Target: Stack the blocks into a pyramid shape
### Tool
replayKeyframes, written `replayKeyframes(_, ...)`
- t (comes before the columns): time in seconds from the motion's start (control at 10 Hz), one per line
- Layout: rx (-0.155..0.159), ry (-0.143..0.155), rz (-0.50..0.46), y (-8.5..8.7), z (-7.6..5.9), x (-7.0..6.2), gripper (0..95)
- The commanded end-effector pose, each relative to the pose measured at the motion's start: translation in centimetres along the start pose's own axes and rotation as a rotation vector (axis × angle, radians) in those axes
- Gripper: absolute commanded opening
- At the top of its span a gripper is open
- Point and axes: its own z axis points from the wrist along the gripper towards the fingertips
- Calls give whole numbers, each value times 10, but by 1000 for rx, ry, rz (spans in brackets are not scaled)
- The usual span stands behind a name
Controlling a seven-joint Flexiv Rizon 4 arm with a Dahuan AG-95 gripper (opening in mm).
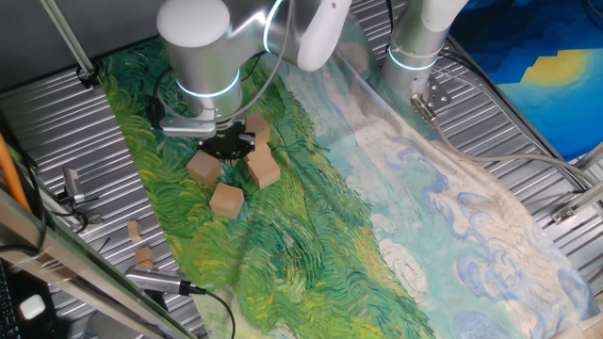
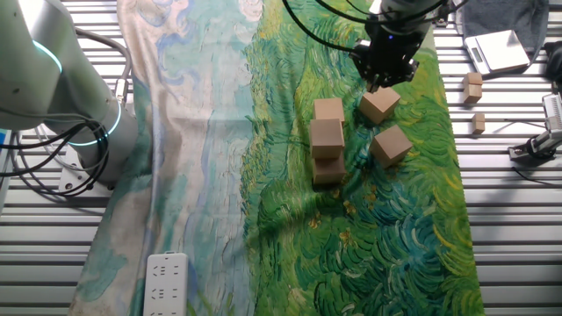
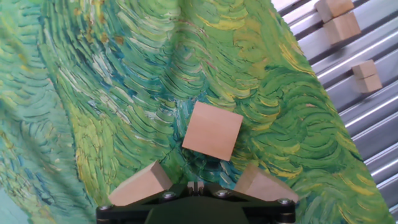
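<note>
blocks lie on the green swirl-painted cloth (image 2: 413,219) w/ the gripper (image 2: 384,81) hovering over one loose block (image 2: 379,104), fingers (image 3: 140,185) closed, holding nothing. another loose block (image 2: 391,145) sits just below it. a small stack (image 2: 327,140) stands to their left, count unclear. two small tan bits (image 2: 474,88) rest on the metal table (image 2: 509,202), off the cloth.

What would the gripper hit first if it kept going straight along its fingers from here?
Most likely the loose block centred in the hand view. In the other fixed view the gripper hangs just above that block. The remaining gap is unclear.
</note>
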Motion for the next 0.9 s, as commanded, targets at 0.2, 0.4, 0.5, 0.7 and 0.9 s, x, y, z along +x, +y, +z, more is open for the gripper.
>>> replayKeyframes(0.2, -11, 4, 5, -23, -7, -13, 0)
replayKeyframes(0.4, -12, -24, 32, -32, -2, -18, 0)
replayKeyframes(0.5, -6, -28, 29, -34, 1, -18, 380)
replayKeyframes(0.7, -7, -56, 35, -38, 10, -19, 760)
replayKeyframes(0.9, -6, -75, 44, -38, 17, -21, 950)
